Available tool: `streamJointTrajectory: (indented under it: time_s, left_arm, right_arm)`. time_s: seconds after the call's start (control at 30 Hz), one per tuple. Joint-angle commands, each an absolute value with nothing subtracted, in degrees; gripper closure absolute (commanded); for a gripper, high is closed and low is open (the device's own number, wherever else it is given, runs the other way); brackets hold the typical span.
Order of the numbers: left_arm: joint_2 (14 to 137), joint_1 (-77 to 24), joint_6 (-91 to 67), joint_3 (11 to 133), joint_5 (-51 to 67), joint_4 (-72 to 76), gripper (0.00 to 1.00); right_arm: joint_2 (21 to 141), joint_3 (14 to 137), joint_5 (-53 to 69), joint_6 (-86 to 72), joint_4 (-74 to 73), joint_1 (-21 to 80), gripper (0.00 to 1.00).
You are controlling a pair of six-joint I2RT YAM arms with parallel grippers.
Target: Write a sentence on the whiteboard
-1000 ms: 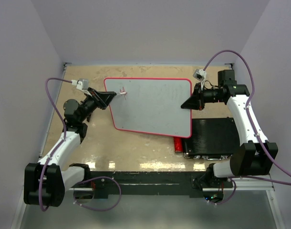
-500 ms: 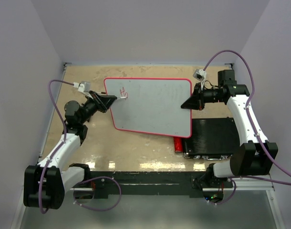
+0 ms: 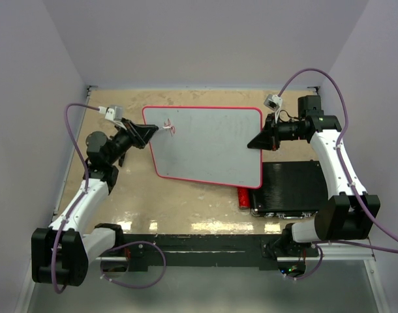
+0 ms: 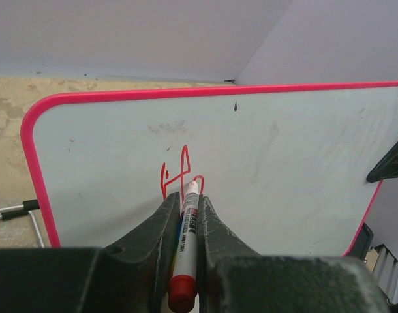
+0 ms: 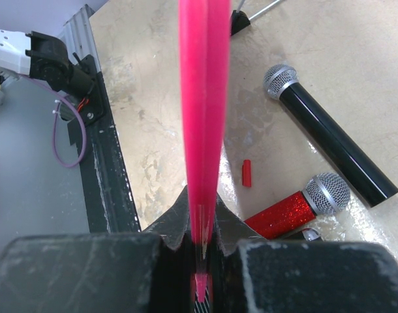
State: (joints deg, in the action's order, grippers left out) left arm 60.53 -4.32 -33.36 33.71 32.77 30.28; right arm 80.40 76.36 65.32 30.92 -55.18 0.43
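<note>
The whiteboard [image 3: 209,143], glossy white with a thin red frame, is held tilted above the table. My right gripper [image 3: 256,141] is shut on its right edge; in the right wrist view the red frame [image 5: 203,98] runs edge-on between the jaws. My left gripper [image 3: 154,132] is shut on a white marker with a red end [image 4: 186,241], its tip touching the board. The sentence [image 4: 179,173] is red lettering near the board's upper left: an "H" and the start of a second letter [image 3: 169,126].
A black ribbed case [image 3: 291,188] lies under the board's right corner. A red glitter microphone [image 5: 297,208], a black microphone [image 5: 329,134] and a small red cap [image 5: 246,173] lie on the tan table [image 3: 186,202].
My left gripper with the marker dipped toward the near side and came back up, and the lettering went from an "H" to an "H" plus a small loop. The right arm and board stayed still.
</note>
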Motion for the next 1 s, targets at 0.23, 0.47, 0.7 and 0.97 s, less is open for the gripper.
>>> streamJointTrajectory:
  time_s: [0.23, 0.47, 0.7, 0.97]
  left_arm:
    - [57.83, -4.39, -33.4, 35.07, 34.63, 31.99, 1.0]
    - [59.58, -4.48, -35.77, 34.54, 35.68, 35.24, 1.0]
    - [61.79, -4.92, -36.21, 34.63, 35.86, 36.65, 1.0]
    - [62.14, -5.01, -35.42, 32.88, 36.04, 35.6, 1.0]
  right_arm:
    - [79.28, 77.34, 66.01, 33.84, -54.41, 1.05, 1.0]
    - [79.19, 77.34, 65.92, 33.93, -54.49, 1.05, 1.0]
    - [79.19, 77.26, 66.0, 33.84, -54.4, 1.05, 1.0]
    - [79.28, 77.26, 65.92, 33.84, -54.4, 1.05, 1.0]
